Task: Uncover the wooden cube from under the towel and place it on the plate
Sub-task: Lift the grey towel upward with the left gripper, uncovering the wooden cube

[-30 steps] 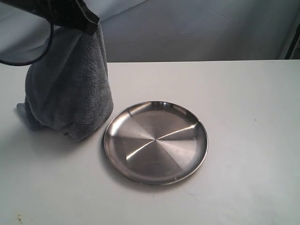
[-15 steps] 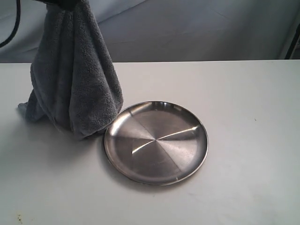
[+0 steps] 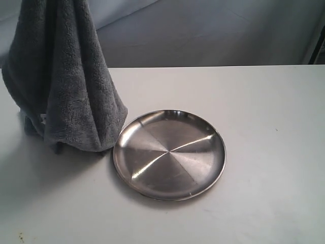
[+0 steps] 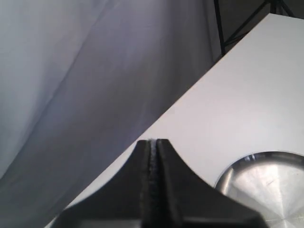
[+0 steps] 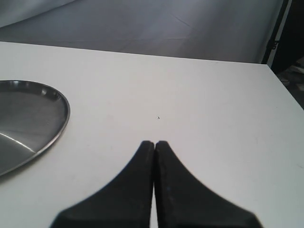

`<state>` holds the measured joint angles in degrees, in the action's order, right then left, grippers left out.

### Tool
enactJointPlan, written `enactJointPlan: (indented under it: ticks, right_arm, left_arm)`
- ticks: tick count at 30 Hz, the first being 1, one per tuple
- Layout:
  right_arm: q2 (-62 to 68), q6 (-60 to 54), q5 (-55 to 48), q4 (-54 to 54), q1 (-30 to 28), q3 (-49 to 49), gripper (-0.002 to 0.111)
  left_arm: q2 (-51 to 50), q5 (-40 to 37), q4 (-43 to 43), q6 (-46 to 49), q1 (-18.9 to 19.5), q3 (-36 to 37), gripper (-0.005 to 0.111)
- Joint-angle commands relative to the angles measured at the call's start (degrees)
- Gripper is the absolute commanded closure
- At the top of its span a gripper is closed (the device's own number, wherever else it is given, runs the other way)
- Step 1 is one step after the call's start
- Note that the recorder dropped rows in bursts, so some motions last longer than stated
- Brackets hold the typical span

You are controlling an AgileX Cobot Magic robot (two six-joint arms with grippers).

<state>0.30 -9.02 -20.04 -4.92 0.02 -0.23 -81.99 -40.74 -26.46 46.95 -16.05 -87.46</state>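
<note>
The dark grey-blue towel hangs in a tall drape at the left of the table, its top running out of the exterior view. Its lower edge still reaches the table beside the plate. My left gripper is shut on a thin fold of the towel and is above the exterior view's frame. The steel plate lies bare below it. The wooden cube is hidden behind the hanging cloth. My right gripper is shut on nothing, held back out of the exterior view, facing the table to the right of the plate.
The white table stretches to the right of the plate. A grey cloth backdrop hangs behind the table's far edge. A dark stand is beyond the table's right corner.
The left gripper has risen out of the top of the exterior view, pulling the towel higher and a little to the left. The plate has stayed put.
</note>
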Motion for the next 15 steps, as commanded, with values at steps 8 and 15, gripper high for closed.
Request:
enactJointPlan:
  ticks: [8, 15]
  right_arm:
    - [-0.30, 0.03, 0.00, -0.23, 0.07, 0.23, 0.108]
    - [-0.30, 0.03, 0.00, -0.23, 0.07, 0.23, 0.108]
  left_arm:
    - [6.55, 10.44, -1.18, -0.67, 0.13, -0.52, 0.107]
    - [8.66, 11.58, -0.85, -0.67, 0.13, -0.52, 0.107]
